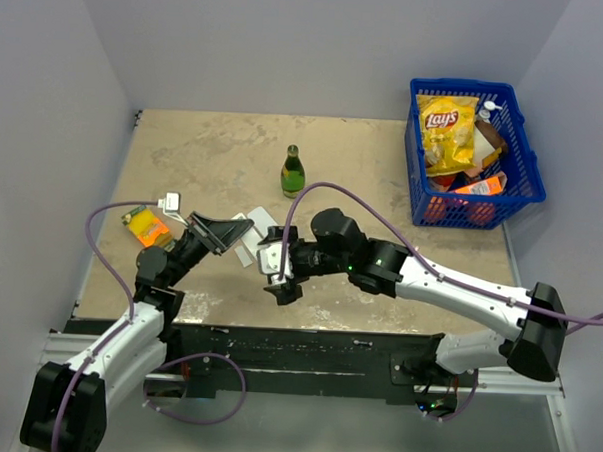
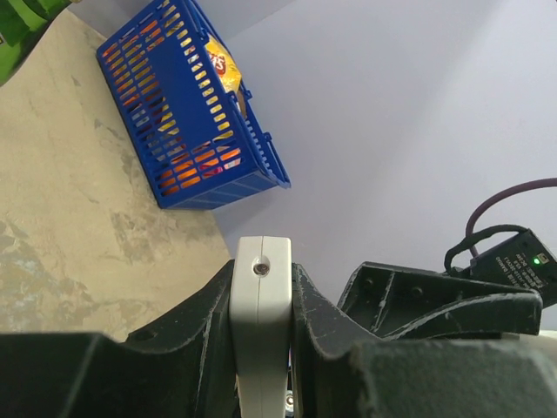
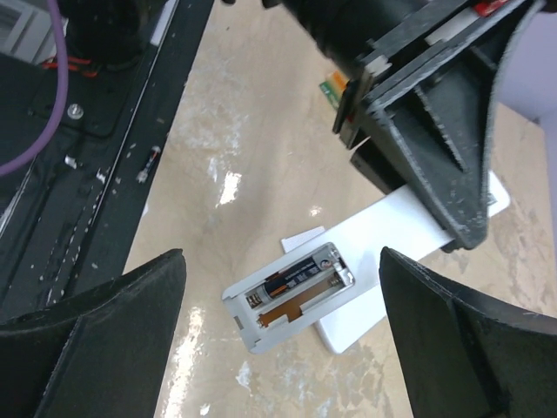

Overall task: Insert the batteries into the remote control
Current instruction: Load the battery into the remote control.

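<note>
Right wrist view: my left pincer point(image 2: 261, 292) is clamped on the remote control point(image 3: 392, 235) so its open back faces up, one battery point(image 3: 291, 280) sits inside, and my right pincer point(image 3: 280, 257) hangs wide apart above it, holding nothing.

Pale lavender walls point(image 1: 289, 45), mottled beige tabletop point(image 1: 205, 152), black mounting rail point(image 1: 306, 351) along near edge

The yellow chip bag point(image 1: 447, 129), in the blue basket point(image 1: 531, 161) at two o'clock, reads "Lay's". The print on the battery point(image 3: 296, 280) is too small to read.
</note>
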